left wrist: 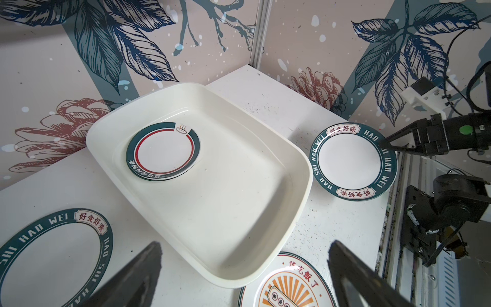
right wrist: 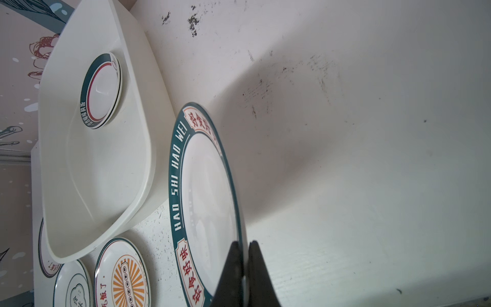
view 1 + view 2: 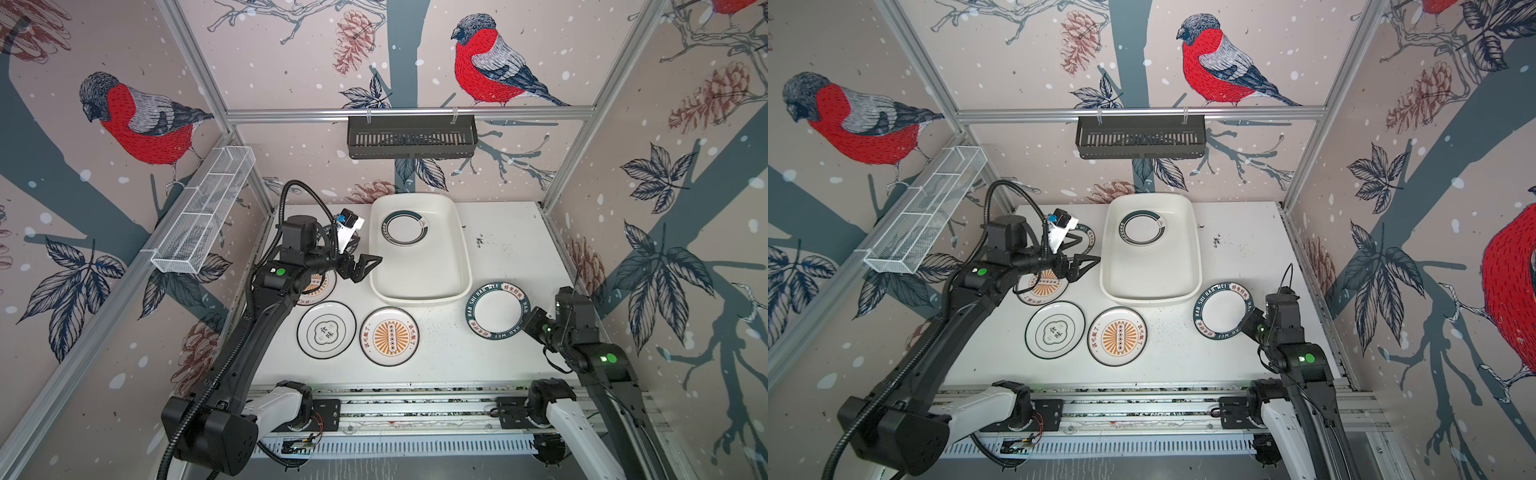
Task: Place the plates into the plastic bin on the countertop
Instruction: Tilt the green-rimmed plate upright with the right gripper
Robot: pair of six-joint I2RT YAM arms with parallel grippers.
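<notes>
Right jaws pinched on rim of teal-lettered plate (image 3: 497,310) — plastic bin (image 3: 419,270) just beyond plate's far edge. Left jaws wide, empty. Likely carry step — next: lift over bin wall, release beside banded plate (image 3: 405,227) inside.

Left hand (image 3: 368,269) spread wide; right hand (image 2: 244,243) clamped, apparently rolled sideways.

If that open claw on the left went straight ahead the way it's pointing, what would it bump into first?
Most likely the plastic bin: the left gripper points at its near side wall. Its height is hard to judge, so it might pass just over the rim instead.
</notes>
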